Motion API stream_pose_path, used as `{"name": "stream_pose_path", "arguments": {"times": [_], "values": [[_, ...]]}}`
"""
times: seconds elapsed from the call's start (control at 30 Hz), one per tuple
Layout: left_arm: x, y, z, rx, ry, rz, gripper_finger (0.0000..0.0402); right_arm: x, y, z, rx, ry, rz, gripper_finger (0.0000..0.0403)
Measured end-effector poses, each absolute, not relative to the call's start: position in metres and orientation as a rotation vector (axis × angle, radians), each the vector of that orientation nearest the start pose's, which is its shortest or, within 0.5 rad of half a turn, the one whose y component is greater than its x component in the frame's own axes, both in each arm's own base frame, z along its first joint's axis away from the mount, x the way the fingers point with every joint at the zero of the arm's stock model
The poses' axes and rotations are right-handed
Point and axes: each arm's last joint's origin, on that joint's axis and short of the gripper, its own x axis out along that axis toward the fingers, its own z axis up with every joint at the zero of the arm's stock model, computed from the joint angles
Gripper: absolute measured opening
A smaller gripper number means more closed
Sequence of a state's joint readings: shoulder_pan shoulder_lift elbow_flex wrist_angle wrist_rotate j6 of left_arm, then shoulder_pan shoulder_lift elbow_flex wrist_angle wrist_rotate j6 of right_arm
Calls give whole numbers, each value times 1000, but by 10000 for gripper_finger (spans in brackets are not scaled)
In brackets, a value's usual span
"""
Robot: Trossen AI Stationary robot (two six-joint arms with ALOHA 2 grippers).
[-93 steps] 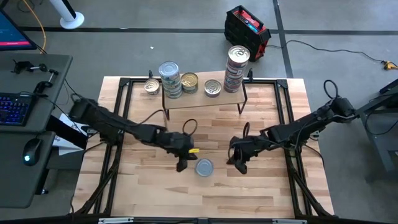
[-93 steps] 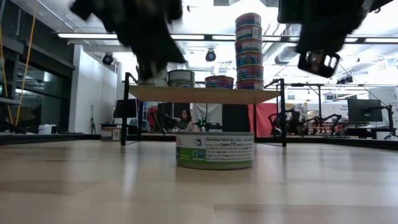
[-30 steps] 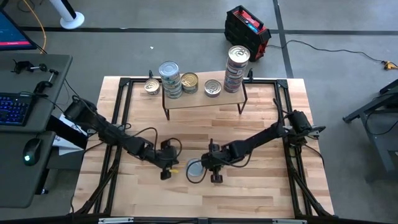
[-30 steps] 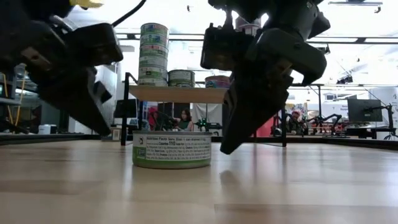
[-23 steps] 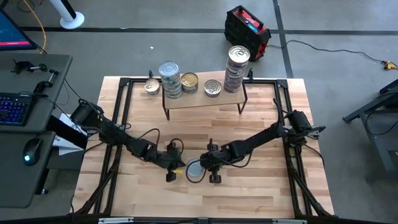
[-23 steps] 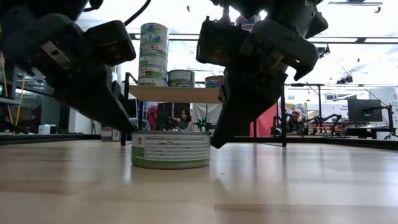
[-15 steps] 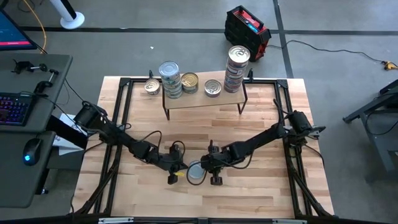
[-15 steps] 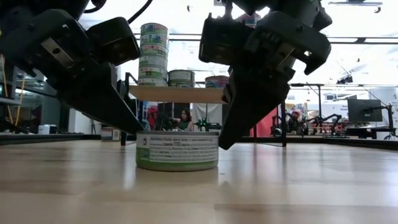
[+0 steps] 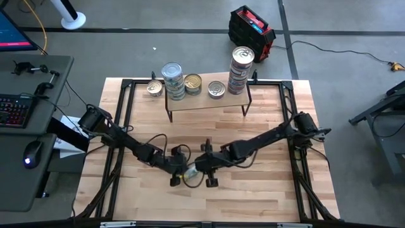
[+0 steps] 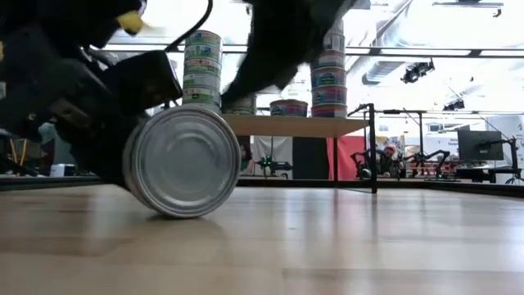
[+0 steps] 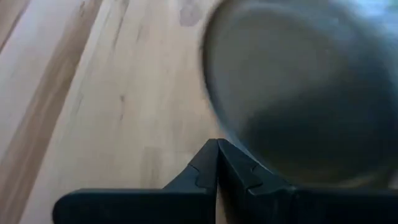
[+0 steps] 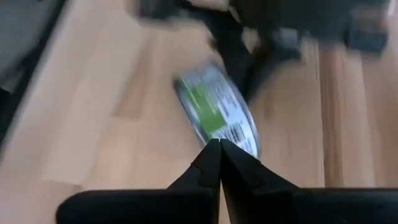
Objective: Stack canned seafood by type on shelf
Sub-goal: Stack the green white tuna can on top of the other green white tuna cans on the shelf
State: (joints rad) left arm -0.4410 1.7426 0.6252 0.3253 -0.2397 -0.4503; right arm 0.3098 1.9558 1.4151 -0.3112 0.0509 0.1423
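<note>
One tin of canned seafood [image 10: 182, 160] stands tipped on its rim near the table's middle front, its silver flat face toward the near edge. It shows as a green-labelled tin [image 12: 219, 118] in the right wrist view. My left gripper [image 9: 180, 174], shut, is at the tin's left and far side. My right gripper [image 9: 197, 169], shut, hovers just right of and above the tin. The shelf [image 9: 206, 101] stands at the back and carries two stacks [image 9: 173, 80] [image 9: 241, 63] and two single tins [image 9: 193, 83] [image 9: 216, 89]. My left gripper [image 11: 217, 148] has its shut fingertips at the tin's lower rim [image 11: 231, 140], slanting down from the table's left and far side. The tin stands on its rim on the table, tilted up. My right gripper [image 12: 219, 148] is close to the tin's edge; whether it touches I cannot tell.
Another tin [image 9: 154, 88] sits just left of the shelf. Black frame rails [image 9: 124, 120] run along the table's sides. Bare wooden tabletop [image 9: 259, 190] lies to the right of the arms and in front of them.
The tin lay flat on the table between the two shut grippers; it has been tipped up onto its rim, its flat face now toward the near edge. My right gripper has risen and gone toward the table's left, over the tin.
</note>
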Motion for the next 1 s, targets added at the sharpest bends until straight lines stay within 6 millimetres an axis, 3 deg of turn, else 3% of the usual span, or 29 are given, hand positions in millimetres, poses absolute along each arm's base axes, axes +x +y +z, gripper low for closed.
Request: {"name": "stream_pose_path", "arguments": {"times": [0.13, 0.3, 0.4, 0.53, 0.77, 0.9, 1.0], "values": [[267, -117, 104, -170, 784, -4, 0, 405, 125, 211, -59, 869, 170, 0], [250, -107, 113, -139, 919, 92, 0, 403, 119, 222, -142, 913, 124, 0], [235, -98, 126, -107, 981, 158, 0, 400, 115, 225, -186, 955, 125, 0], [220, -100, 157, -221, 933, 129, 0, 393, 103, 223, -182, 1072, 64, 0], [203, -145, 219, -229, 812, 79, 0, 349, 91, 210, -147, 1204, -131, 0], [203, -167, 242, -170, 822, 42, 0, 309, 90, 203, -14, 1172, -158, 0], [207, -170, 259, -157, 804, 26, 1, 286, 94, 204, 157, 1074, -154, 0]]}}
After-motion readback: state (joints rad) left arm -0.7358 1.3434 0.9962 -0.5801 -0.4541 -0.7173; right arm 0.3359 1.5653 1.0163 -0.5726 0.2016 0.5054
